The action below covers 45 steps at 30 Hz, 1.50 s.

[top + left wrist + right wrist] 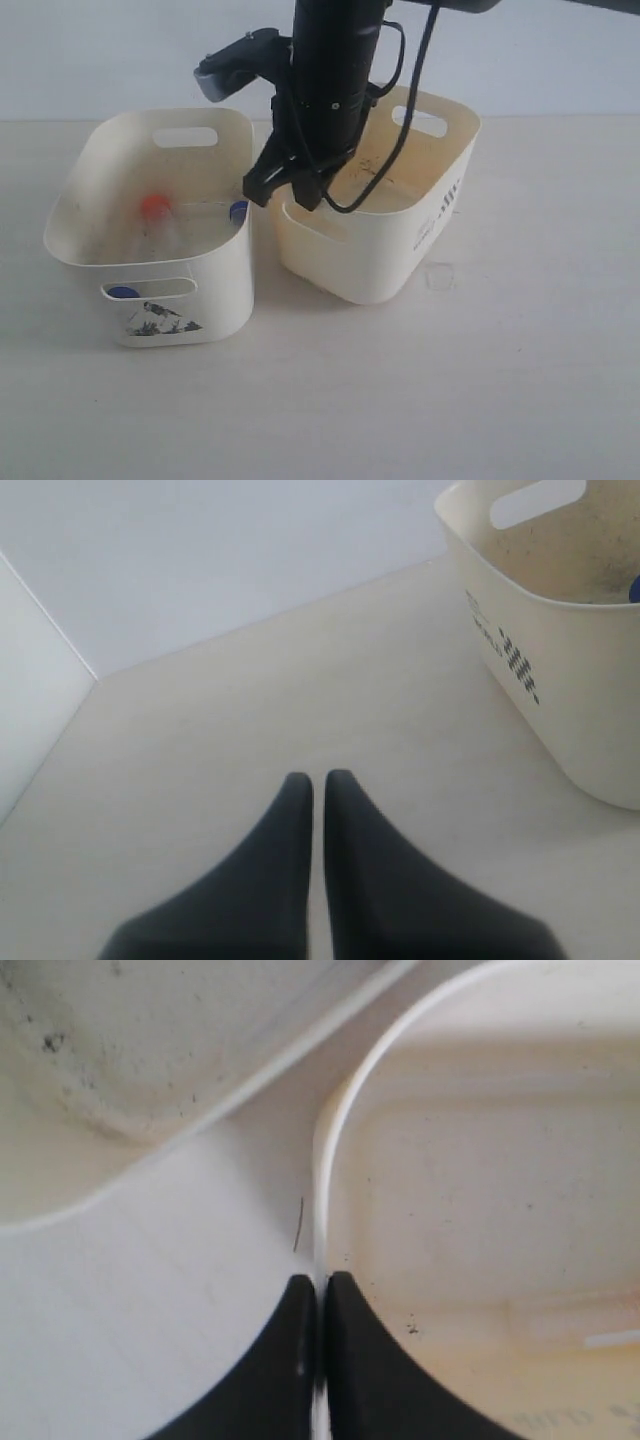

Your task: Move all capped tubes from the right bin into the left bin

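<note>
Right gripper (320, 1285): jaws pinched shut on the right bin's rim, and moving.

Orange-capped tube (153, 207) and blue-capped tube (238, 210) lie on the floor of the left bin (225, 290). Second blue cap (123, 293) shows through its front handle slot. That's three; fourth tube not visible. Right bin (380, 270) floor is mostly hidden by the arm in the exterior view. Right wrist view shows a pale streak (575, 1320) on its yellowish bottom, too blurred to call a tube.

Risks:
- Calling it done on three. A clear body on a cream floor is easy to miss.
- Jaws are already closed on the rim. That bin gets shoved or tipped, and the neighbour just beside it goes too.
- If the streak is a tube: round, lying flat, likely to roll out of an off-centre pinch.
- Cable (345, 207) loops down over the right bin and could hook its rim on a lift.

Left gripper (318, 780): closed and empty, over the table (200, 740). No conflict.
</note>
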Motion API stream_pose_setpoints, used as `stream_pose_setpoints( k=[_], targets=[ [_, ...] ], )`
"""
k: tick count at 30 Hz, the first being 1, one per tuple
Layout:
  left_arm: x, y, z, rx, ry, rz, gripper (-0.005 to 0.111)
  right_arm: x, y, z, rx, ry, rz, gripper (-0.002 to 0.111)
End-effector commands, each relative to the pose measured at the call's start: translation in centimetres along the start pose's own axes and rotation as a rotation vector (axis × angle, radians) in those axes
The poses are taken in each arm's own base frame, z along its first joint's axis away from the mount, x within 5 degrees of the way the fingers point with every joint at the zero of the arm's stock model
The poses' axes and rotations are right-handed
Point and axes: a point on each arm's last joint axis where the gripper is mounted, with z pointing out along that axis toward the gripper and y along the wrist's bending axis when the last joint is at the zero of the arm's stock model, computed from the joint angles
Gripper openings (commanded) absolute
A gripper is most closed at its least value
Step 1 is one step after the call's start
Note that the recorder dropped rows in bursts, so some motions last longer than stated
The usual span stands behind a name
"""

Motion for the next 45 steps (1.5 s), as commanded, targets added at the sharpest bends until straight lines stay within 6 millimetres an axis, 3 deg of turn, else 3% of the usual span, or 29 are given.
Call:
stream_pose_setpoints(
  k=[1,11,20,23,26,28,30,34,39,45],
  targets=[
    [-0.2,0.0,0.0,0.004,-0.01,-0.012,0.004,2.0,0.4,-1.1,0.008,0.034,-0.093,0.0],
    [-0.2,0.0,0.0,0.004,-0.01,-0.012,0.004,5.3,1.4,-0.6,-0.041,0.118,-0.424,0.0],
    [-0.2,0.0,0.0,0.004,-0.01,-0.012,0.004,5.8,1.2,-0.1,-0.017,0.155,-0.419,0.001],
    [-0.2,0.0,0.0,0.004,-0.01,-0.012,0.004,5.8,1.1,-0.1,-0.003,0.161,-0.383,0.013],
    [-0.2,0.0,0.0,0.004,-0.01,-0.012,0.004,5.8,1.1,-0.1,-0.003,0.161,-0.377,0.039],
    [-0.2,0.0,0.0,0.004,-0.01,-0.012,0.004,5.8,1.1,-0.1,-0.002,0.161,-0.375,0.05],
    [-0.2,0.0,0.0,0.004,-0.01,-0.012,0.004,5.7,1.1,-0.6,0.006,0.148,-0.351,0.052],
    [-0.2,0.0,0.0,0.004,-0.01,-0.012,0.004,5.7,1.1,-2.5,0.032,0.1,-0.322,0.043],
    [-0.2,0.0,0.0,0.004,-0.01,-0.012,0.004,6.4,1.5,-6.2,0.075,0.015,-0.257,0.04],
    [-0.2,0.0,0.0,0.004,-0.01,-0.012,0.004,6.6,1.7,-9.5,0.122,-0.137,-0.045,0.037]
  ],
)
